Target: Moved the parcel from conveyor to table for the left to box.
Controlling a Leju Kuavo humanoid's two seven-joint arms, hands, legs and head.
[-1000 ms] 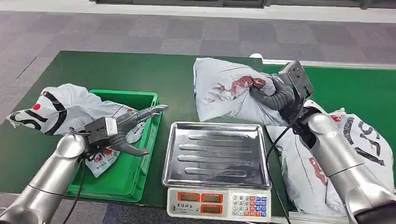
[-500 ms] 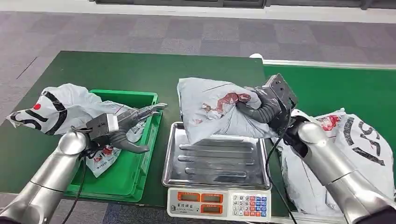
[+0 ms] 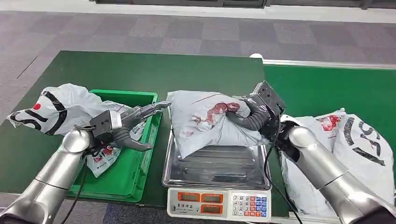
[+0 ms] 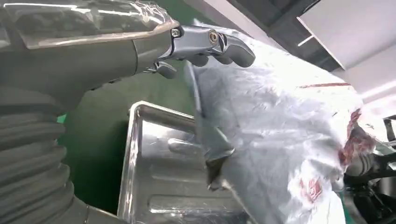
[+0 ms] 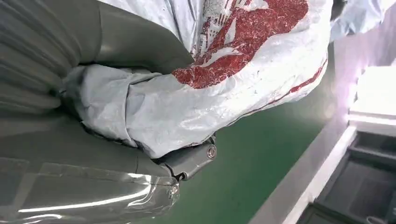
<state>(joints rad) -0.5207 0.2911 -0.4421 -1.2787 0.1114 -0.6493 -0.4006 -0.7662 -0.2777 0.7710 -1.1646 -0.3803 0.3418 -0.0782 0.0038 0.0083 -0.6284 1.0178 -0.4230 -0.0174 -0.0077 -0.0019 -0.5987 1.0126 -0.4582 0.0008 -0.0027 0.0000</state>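
Parcel (image 3: 210, 119): grey-white plastic mailer bag with red print, crumpled, held up over the far half of the scale tray (image 3: 215, 165), its lower edge touching or just above the metal; which of the two cannot be told. In the left wrist view the same parcel (image 4: 289, 135) hangs over the tray's ribbed steel floor (image 4: 159, 186).

Right hand (image 3: 254, 114): fingers clamped on the parcel's right side, thumb and fingers sunk into the bag. The right wrist view shows the parcel (image 5: 224, 70) bunched in the grasp of the right hand (image 5: 140, 140), a fingertip wrapped under the fold.

Left hand (image 3: 128, 123): over the green bin (image 3: 135, 172), fingers apart and stretched toward the parcel's left edge, holding nothing. In the left wrist view the fingertips (image 4: 224, 44) lie just beside the bag's upper edge; contact cannot be told.

Scale: steel tray on a white base with orange displays and a keypad (image 3: 250, 205), set on the green surface (image 3: 116, 70) between bin and conveyor.

Green bin: open-topped, left of the scale, with one printed mailer (image 3: 102, 156) inside.

Black-and-white bag (image 3: 56, 109): draped over the bin's left rim, partly inside the bin.

Conveyor (image 3: 336, 88): green belt at the right, carrying further grey-white bags (image 3: 359, 144) beside the right arm.
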